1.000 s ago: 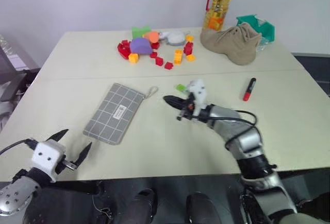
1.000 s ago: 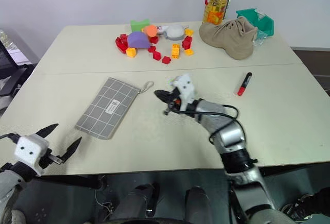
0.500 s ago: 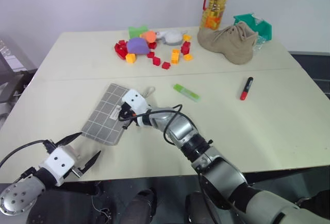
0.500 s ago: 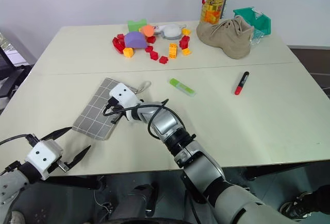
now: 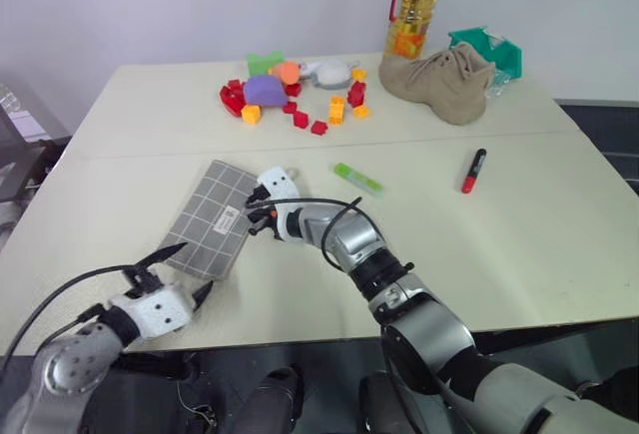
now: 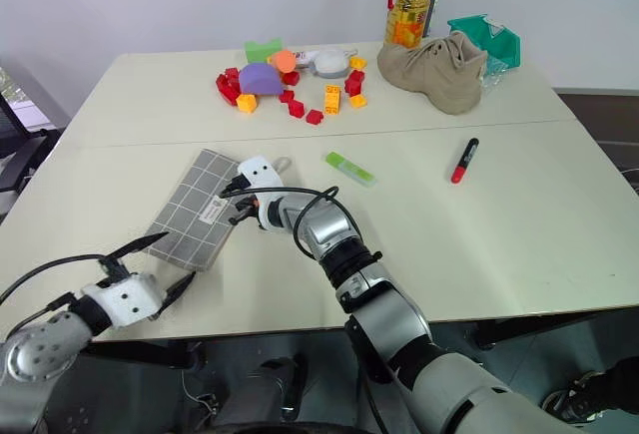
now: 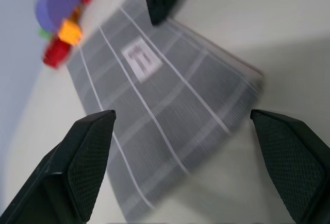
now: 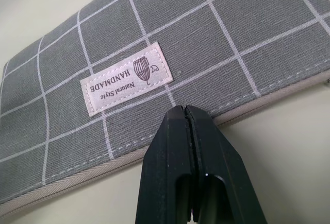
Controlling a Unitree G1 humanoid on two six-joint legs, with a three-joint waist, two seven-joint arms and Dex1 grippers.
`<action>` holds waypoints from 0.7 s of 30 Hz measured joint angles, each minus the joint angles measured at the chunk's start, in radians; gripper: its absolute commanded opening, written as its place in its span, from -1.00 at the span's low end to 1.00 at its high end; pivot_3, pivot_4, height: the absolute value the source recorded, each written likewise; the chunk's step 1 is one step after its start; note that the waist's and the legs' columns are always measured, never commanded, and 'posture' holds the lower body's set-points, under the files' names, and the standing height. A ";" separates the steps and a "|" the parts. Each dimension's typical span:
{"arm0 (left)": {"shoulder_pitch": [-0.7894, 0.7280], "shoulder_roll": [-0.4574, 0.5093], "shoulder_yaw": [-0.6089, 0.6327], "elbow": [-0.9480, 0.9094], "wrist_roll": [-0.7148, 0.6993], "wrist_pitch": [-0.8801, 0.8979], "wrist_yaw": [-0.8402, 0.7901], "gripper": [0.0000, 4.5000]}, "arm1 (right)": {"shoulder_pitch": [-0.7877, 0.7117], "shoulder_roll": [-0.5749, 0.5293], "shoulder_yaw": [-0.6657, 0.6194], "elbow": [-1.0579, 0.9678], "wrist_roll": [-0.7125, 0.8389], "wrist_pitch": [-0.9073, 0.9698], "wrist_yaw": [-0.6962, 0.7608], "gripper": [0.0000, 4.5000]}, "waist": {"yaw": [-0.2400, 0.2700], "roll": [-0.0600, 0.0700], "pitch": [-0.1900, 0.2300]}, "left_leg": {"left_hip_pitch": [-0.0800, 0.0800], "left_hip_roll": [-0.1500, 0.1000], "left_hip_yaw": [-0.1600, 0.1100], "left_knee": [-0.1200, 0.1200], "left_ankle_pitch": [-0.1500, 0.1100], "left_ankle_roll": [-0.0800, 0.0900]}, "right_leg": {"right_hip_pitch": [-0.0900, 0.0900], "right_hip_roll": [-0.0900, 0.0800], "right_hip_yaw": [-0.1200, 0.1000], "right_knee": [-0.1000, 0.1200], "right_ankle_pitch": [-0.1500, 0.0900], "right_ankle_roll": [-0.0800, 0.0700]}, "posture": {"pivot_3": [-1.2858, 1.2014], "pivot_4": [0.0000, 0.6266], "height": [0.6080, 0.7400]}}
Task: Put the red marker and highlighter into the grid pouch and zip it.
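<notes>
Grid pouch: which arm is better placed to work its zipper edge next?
Probably the right: the right gripper, shut, sits at the grid pouch by its zipper edge. The left gripper, open, hangs off the near end.

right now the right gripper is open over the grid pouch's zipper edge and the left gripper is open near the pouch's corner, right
Not quite: the right gripper is shut, its two black fingers pressed together at the zipper edge of the grid pouch, as the right wrist view shows. The left gripper is indeed open near the pouch's corner.
</notes>
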 measured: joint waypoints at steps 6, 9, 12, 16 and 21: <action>-0.117 0.002 -0.058 0.102 0.099 -0.038 0.102 1.00 | 0.001 0.000 -0.001 -0.009 0.000 0.011 -0.009 -0.98 | 0.001 0.000 0.000 | 0.001 0.000 0.000 0.000 0.000 0.000 | -0.001 0.001 0.000 0.001 0.001 -0.001 | 0.03 -0.52 1.00; -0.154 0.003 -0.081 0.136 0.133 -0.054 0.144 1.00 | 0.001 0.000 -0.005 -0.009 0.001 0.016 -0.010 -0.98 | -0.002 0.000 0.000 | 0.001 0.000 0.000 0.000 0.000 0.000 | -0.001 0.002 0.001 0.002 0.001 -0.001 | 0.03 -0.52 1.00; -0.170 0.003 -0.093 0.154 0.143 -0.059 0.170 1.00 | 0.001 0.000 -0.012 -0.009 0.002 0.016 -0.011 -0.98 | -0.004 0.000 0.000 | 0.001 0.001 0.000 -0.001 0.000 0.000 | -0.002 0.002 0.002 0.002 0.001 -0.001 | 0.03 -0.52 1.00; -0.173 0.003 -0.102 0.163 0.127 -0.057 0.182 1.00 | 0.001 0.000 -0.013 -0.009 0.001 0.009 -0.013 -0.98 | -0.004 0.000 0.000 | 0.001 0.001 0.000 -0.001 0.000 0.000 | -0.002 0.002 0.003 0.002 0.001 -0.001 | 0.03 -0.52 1.00; -0.103 0.005 -0.077 0.129 0.060 -0.049 0.167 1.00 | 0.002 0.000 -0.009 -0.034 -0.003 -0.081 0.004 -0.98 | -0.014 0.000 0.000 | 0.001 0.001 0.001 -0.001 0.000 -0.001 | -0.004 0.002 0.005 0.002 0.001 -0.001 | 0.03 -0.52 1.00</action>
